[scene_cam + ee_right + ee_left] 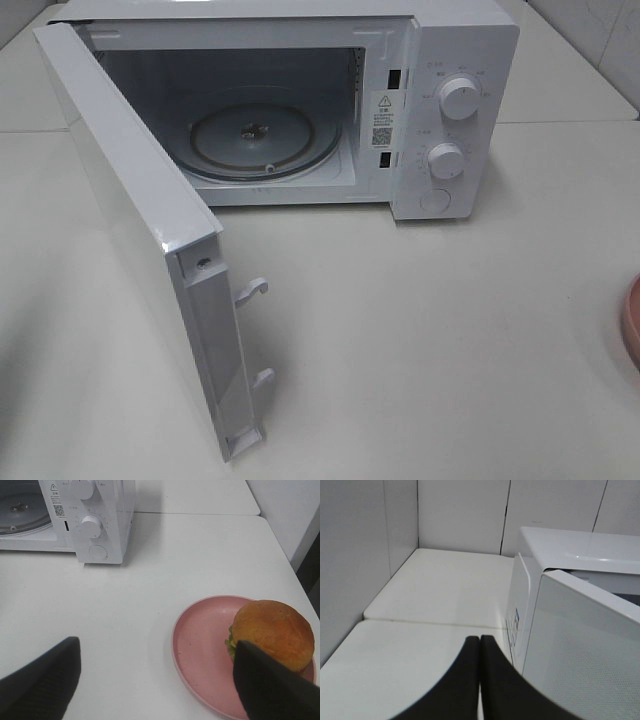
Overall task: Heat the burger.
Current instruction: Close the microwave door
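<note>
Swung wide toward the viewer in the high view, a white microwave door (150,250) stands open on its left hinge, its two latch hooks showing on the free edge. Behind it the microwave (455,60) sits on a white desk (420,340), its cavity open with a round glass turntable (265,135) on the floor of the cavity. Two white knobs, an upper knob (459,98) and a lower knob (446,160), sit one above the other on the control panel at the right. At the far right edge of this view only a sliver of a pink plate (631,320) shows. In the right wrist view the burger (274,632), with a golden-brown domed bun and green lettuce at its edge, rests on that pink plate, toward the side away from the microwave. The right gripper (155,680) is spread wide open and holds nothing; one dark finger overlaps the burger in the picture. In the left wrist view the left gripper (480,680) is closed, fingers pressed together and empty, beside the microwave's outer wall and the open door.
</note>
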Available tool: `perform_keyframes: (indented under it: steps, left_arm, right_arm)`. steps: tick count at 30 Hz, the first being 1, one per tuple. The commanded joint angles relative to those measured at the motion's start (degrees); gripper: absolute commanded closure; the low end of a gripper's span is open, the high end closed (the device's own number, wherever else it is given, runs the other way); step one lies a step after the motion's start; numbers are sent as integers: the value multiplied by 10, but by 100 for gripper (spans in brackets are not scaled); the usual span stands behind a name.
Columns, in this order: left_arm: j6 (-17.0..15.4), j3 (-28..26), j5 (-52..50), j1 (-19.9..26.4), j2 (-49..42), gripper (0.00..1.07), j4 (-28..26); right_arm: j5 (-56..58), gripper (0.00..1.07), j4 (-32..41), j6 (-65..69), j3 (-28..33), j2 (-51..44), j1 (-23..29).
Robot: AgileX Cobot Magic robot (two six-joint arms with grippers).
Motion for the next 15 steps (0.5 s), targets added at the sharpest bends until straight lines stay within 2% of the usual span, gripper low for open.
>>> perform_keyframes:
  steps: [1, 3, 4, 6, 9, 11, 15]
  left_arm:
    - [-11, 6, -108, 2, 58, 107, 38]
    - [-42, 6, -190, 2, 130, 107, 97]
    - [-42, 6, -190, 2, 130, 107, 97]
    - [-82, 2, -268, 2, 217, 107, 191]
    - [-92, -1, -284, 2, 236, 107, 211]
    - [-123, -22, -316, 2, 297, 107, 254]
    - [-143, -42, -325, 2, 343, 107, 296]
  right_arm:
    - [-3, 32, 1, -6, 1, -20, -3]
    - [-3, 32, 1, -6, 1, -20, -3]
    - [-3, 32, 1, -6, 1, -20, -3]
    - [-3, 32, 1, -6, 1, -20, -3]
    - [-3, 32, 1, -6, 1, -20, -3]
    - [-3, 32, 1, -6, 1, -20, -3]
    - [-3, 32, 1, -6, 1, -20, -3]
